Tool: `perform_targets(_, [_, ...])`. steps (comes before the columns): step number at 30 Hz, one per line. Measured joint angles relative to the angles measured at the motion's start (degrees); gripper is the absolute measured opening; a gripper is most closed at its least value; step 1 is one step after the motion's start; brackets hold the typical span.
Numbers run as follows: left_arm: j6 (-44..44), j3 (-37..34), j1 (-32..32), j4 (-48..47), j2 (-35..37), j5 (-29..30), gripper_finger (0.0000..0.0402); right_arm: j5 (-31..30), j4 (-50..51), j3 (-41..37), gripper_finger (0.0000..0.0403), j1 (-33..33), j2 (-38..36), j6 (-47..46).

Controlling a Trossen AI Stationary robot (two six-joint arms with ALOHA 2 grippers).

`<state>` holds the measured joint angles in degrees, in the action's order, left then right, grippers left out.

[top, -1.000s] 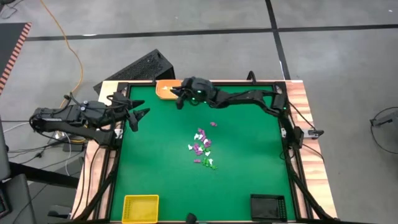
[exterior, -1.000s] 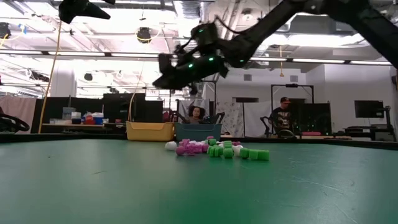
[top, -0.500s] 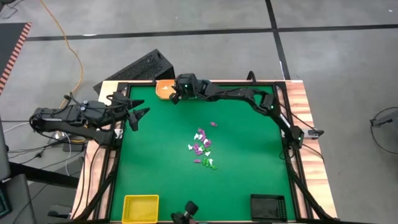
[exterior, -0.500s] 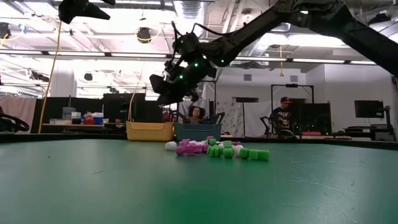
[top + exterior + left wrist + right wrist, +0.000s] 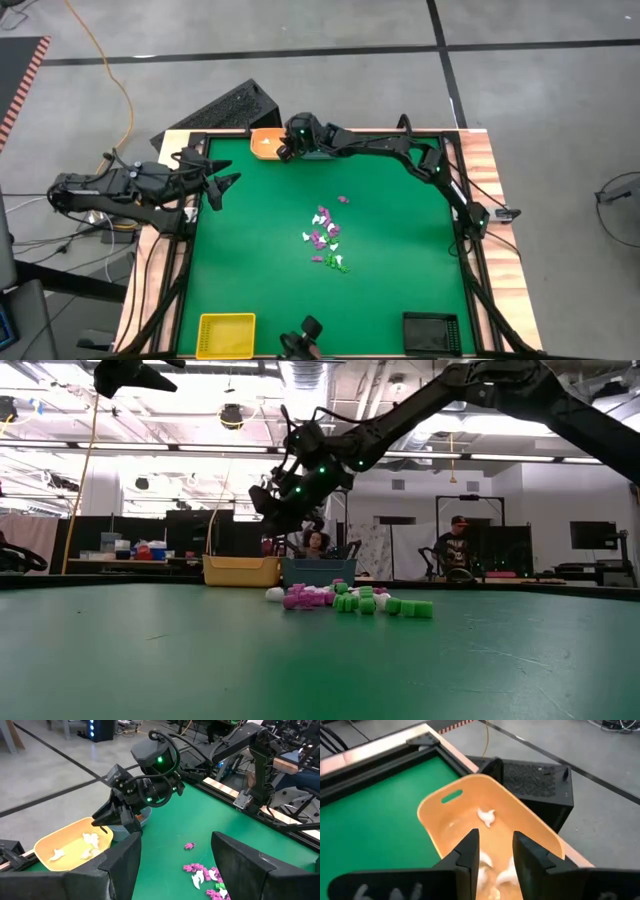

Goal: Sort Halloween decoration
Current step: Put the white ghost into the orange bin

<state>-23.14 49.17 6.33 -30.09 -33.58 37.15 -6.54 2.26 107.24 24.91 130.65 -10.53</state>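
Observation:
The Halloween decoration lies as a small heap of white, purple and green trinkets (image 5: 325,240) mid-table, also in the low view (image 5: 345,600); one purple piece (image 5: 343,199) lies apart, farther back. My right gripper (image 5: 495,837) hangs open over the orange tray (image 5: 530,830) at the table's far left corner, tilted down, with nothing between its fingers. A few white trinkets (image 5: 486,816) lie in that tray. My left gripper (image 5: 226,190) waits open above the table's left edge.
A blue tray (image 5: 142,817) sits beside the orange one, under my right gripper. A yellow tray (image 5: 226,334) stands at the near left and a black tray (image 5: 432,331) at the near right. A black frame (image 5: 460,215) rims the green mat.
My right gripper has gone toward the table's far left corner, from beside the orange tray to over it, and has tipped its fingers further downward. The heap of trinkets has kept its place.

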Motion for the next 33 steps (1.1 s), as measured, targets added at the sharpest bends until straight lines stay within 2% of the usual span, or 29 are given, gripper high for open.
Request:
perform_targets(4, [0.0,0.0,0.0,0.0,0.0,0.0,0.0231,2.1,2.1,-0.1,0.0123,0.0,-0.7,0.1])
perform_targets(8, [0.0,0.0,0.0,-0.1,0.0,-0.7,0.0231,8.3,8.8,0.0,0.0124,0.0,-4.7,2.5])
perform_targets(11, [0.1,0.0,0.0,-0.7,0.0,-0.7,0.0231,10.5,19.6,0.0,0.0125,0.0,-9.4,6.6])
perform_targets(16, [1.1,0.0,0.0,-1.0,0.0,-0.8,0.0231,10.5,43.0,0.0,0.0125,-1.0,-17.8,11.4])
perform_targets(21, [1.1,0.0,0.0,-1.5,0.0,-2.4,0.0231,10.0,63.2,0.0,0.0121,-4.4,-24.5,4.3])
perform_targets(24, [1.1,0.0,0.0,-1.7,0.0,-4.0,0.0231,6.6,71.3,-0.2,0.0119,-9.5,-26.8,-0.2])
perform_targets(28, [1.1,0.0,0.0,-1.9,0.0,-6.2,0.0231,0.7,71.6,-5.7,0.0119,-19.2,-30.8,-8.6])
perform_targets(33, [1.0,0.0,0.0,-2.3,0.0,-8.6,0.0231,-5.5,62.9,-17.6,0.0119,-32.2,-34.6,-24.9])
